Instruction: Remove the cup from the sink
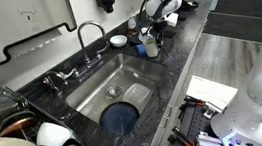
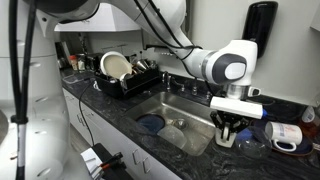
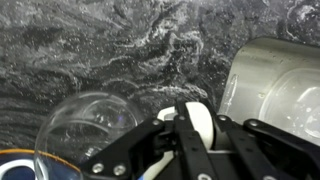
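The cream-white cup (image 3: pixel 200 122) sits between my gripper's fingers (image 3: pixel 196 135) in the wrist view, over the dark speckled countertop. In an exterior view the gripper (image 2: pixel 229 126) points down at the counter beside the sink (image 2: pixel 190 105), with the cup (image 2: pixel 228 139) at its fingertips, on or just above the stone. I cannot tell whether it touches the counter. The gripper is shut on the cup. It also shows in an exterior view (image 1: pixel 150 42), past the far end of the sink (image 1: pixel 93 93).
A clear glass (image 3: pixel 85 125) and a white container (image 3: pixel 285 85) flank the gripper. A blue dish (image 1: pixel 121 115) lies in the sink. The faucet (image 1: pixel 88 36) stands behind it. A dish rack (image 2: pixel 125 75) holds bowls. A white-and-blue mug (image 2: pixel 287 135) lies nearby.
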`<action>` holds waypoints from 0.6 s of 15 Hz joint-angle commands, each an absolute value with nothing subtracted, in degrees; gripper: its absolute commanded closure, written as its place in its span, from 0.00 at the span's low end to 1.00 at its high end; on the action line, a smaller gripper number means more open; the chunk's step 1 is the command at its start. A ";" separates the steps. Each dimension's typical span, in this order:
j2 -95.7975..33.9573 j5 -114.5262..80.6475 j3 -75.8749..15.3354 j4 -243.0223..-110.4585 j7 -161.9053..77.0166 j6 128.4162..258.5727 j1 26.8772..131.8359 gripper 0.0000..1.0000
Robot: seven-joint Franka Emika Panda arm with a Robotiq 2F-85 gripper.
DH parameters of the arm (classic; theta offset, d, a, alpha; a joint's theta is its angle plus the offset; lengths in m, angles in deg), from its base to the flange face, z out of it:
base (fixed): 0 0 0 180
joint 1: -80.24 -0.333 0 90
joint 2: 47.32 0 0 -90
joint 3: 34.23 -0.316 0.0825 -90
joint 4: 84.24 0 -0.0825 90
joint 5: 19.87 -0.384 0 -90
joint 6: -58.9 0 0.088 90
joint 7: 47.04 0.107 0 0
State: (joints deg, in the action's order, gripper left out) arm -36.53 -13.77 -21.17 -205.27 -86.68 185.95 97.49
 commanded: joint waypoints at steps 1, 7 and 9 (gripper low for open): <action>-38.37 -14.74 -19.39 -207.37 -85.95 185.22 99.65 0.96; -38.37 -14.08 -18.14 -208.26 -85.32 185.44 100.31 0.56; -38.78 -13.57 -18.32 -208.35 -85.48 184.60 100.01 0.45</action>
